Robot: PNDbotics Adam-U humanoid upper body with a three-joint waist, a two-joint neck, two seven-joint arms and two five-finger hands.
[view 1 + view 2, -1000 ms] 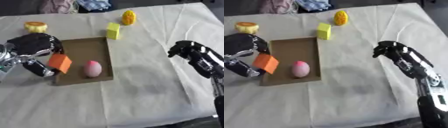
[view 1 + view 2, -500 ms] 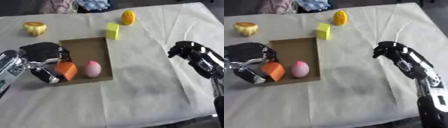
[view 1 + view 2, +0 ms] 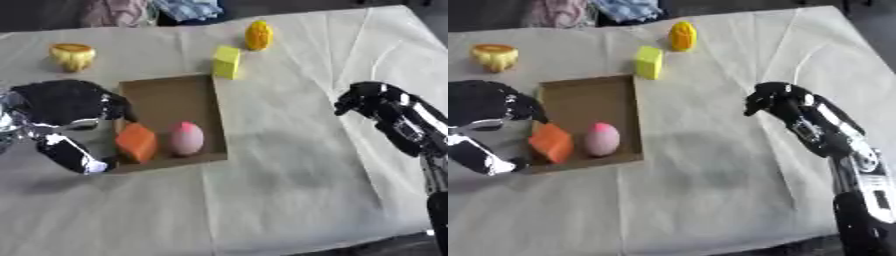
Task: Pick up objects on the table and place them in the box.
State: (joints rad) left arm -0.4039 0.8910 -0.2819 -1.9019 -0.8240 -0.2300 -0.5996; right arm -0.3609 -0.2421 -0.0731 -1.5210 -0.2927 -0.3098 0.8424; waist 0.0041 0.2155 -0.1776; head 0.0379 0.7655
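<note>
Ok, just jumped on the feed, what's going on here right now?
The left hand is at the left wall of the cardboard box, setting an orange block inside it beside a pink egg-shaped thing already there. Whether its fingers have let go is unclear. The right hand hovers curled over bare cloth, holding nothing. Out on the table: a yellow block, a yellow-orange rounded thing and a yellow cup-shaped thing.

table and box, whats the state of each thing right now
box: open, upright on the table
orange block: in the box, at its left wall
pink egg-shaped thing: in the box
yellow block: on the table
left hand: beside the orange block
right hand: curled, holding nothing
</note>
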